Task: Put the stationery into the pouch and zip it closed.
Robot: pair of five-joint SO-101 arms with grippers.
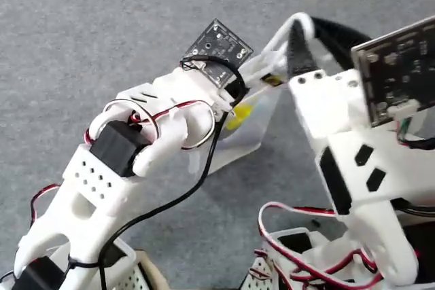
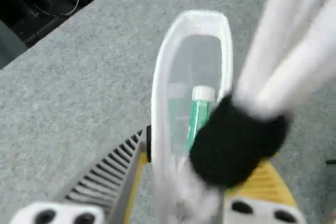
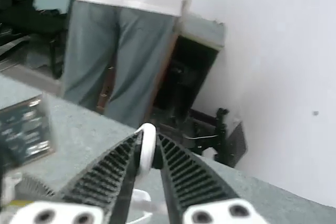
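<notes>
1. Pouch (image 1: 248,137): it lies on the grey bench (image 1: 81,45) between my two arms. It is clear-sided, and its white-rimmed mouth stands open in the left wrist view.
2. Inside the pouch I see a green pen (image 2: 198,119) with a white cap. From above, a yellow item (image 1: 238,117) shows through the side.
3. My left gripper (image 2: 181,153) sits at the pouch's mouth. I cannot tell whether it is clamped there or loose.
4. My right gripper (image 3: 149,142) is up above the pouch, clamped on a white loop (image 3: 148,156). The loop's strands run down toward the pouch's top edge.
</notes>
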